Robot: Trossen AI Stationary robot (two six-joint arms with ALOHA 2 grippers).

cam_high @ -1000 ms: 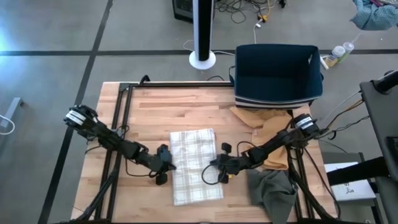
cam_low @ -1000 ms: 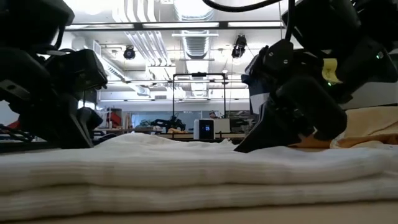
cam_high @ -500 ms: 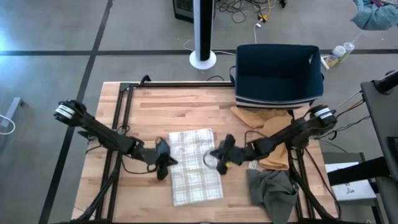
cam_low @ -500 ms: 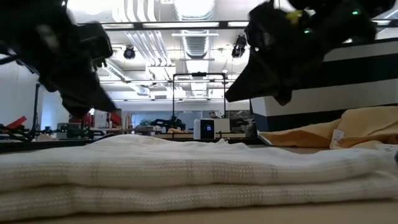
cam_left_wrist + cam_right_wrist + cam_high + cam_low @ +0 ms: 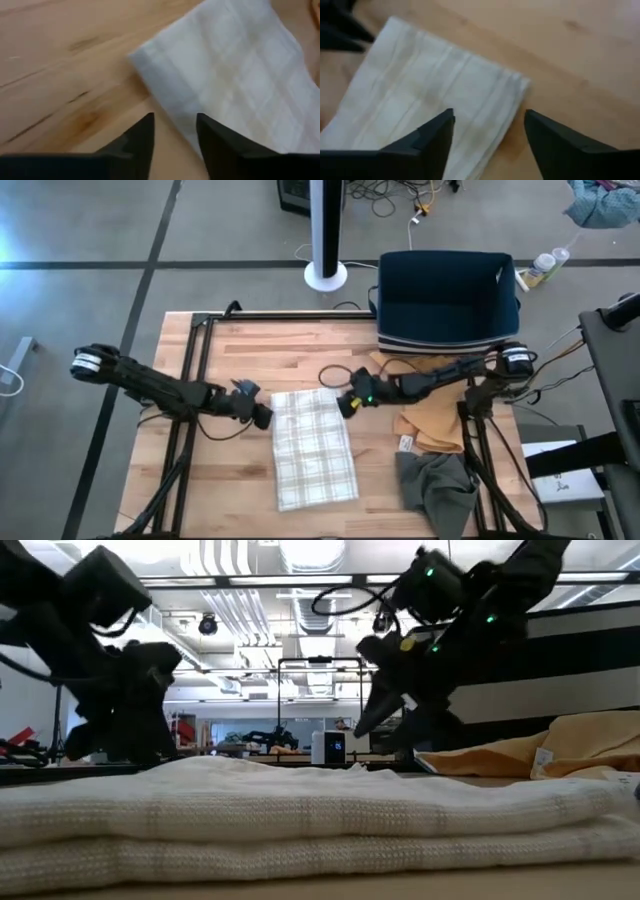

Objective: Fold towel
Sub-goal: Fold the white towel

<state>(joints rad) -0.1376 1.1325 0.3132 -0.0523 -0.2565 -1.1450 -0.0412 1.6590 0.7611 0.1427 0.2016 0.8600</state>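
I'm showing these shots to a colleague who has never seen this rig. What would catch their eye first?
Most striking is the folded checked towel lying flat in the middle of the wooden table, with the left gripper and right gripper open at its two far corners, holding nothing. Next comes the dark blue bin at the table's far right edge, with tan cloth and a grey cloth heaped in front of it.

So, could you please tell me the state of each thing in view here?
towel: folded, flat on the table, not held
left gripper: open, empty, at the towel's far-left corner
right gripper: open, empty, at its far-right corner
dark bin: upright, open-topped
tan cloth: crumpled
grey cloth: crumpled
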